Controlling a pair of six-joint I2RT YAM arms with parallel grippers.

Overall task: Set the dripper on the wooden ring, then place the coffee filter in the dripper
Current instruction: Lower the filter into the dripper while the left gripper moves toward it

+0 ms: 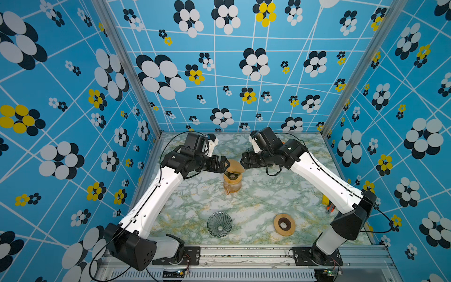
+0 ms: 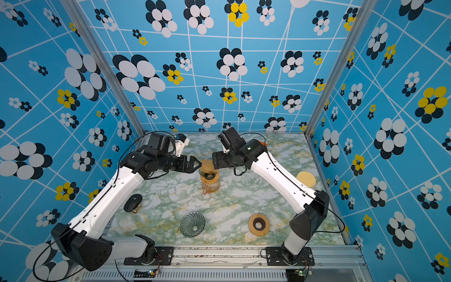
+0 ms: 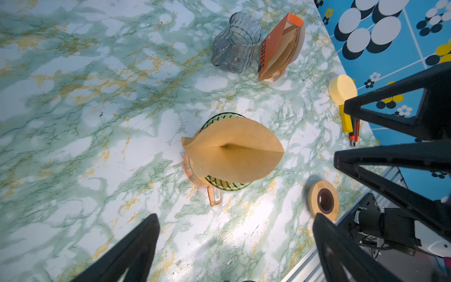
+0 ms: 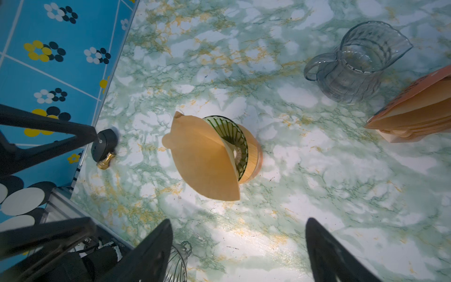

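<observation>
We note the filter (image 3: 231,151) leaning in the dripper (image 4: 234,139), untouched, with left gripper (image 3: 235,217) and right gripper (image 4: 239,221) both spread wide, empty, flanking it.

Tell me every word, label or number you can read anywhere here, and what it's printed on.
"COFFEE": in capitals down the side of the orange packet of filters, seen in the left wrist view; the last letter is hard to make out.
Dark patch just below that word: too blurred to read.
Tiny white print on a black robot part: too small to read.
No other text shows.
</observation>
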